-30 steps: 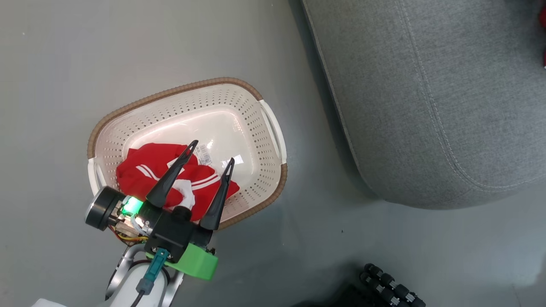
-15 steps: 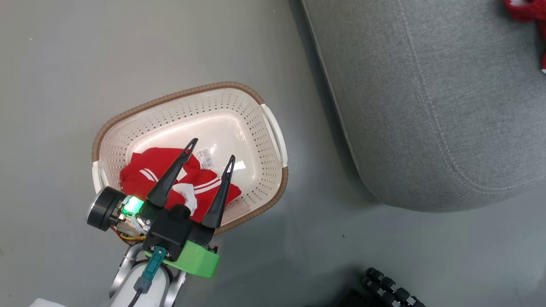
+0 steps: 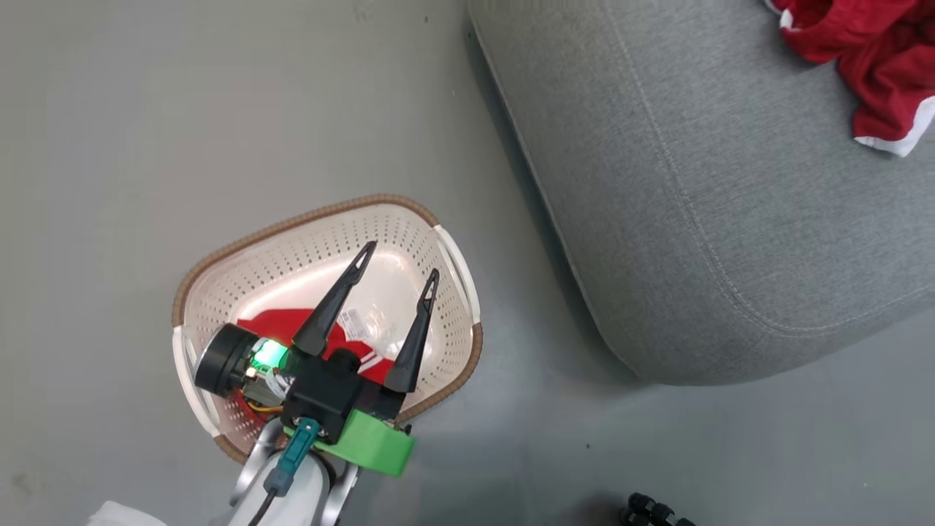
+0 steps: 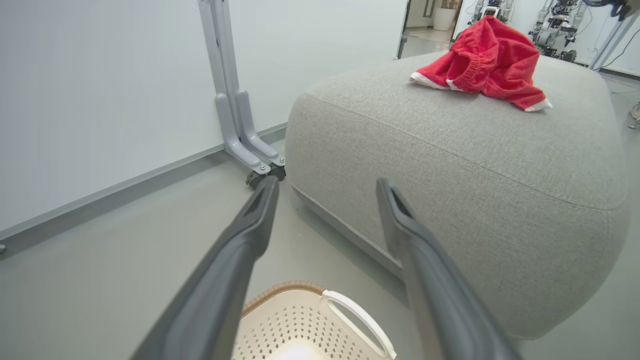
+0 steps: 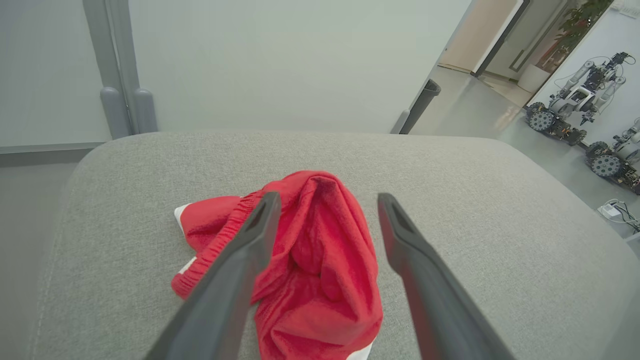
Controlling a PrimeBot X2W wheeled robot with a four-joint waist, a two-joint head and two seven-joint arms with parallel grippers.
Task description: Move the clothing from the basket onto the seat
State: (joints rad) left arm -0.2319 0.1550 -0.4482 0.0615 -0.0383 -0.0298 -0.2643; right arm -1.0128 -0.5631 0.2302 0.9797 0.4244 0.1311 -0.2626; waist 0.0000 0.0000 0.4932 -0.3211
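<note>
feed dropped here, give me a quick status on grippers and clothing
Left gripper open, above the basket. Right gripper open, over one red garment lying on the seat. Other red garment in the basket. No obstruction seen.

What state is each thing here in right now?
Left gripper: open, empty, above the basket.
Right gripper: open, empty, above the seat garment.
Seat garment: crumpled, lying loose on the seat.
Basket garment: bunched inside, not yet moved.
Basket: upright on the floor.
Seat: carrying one garment.
</note>
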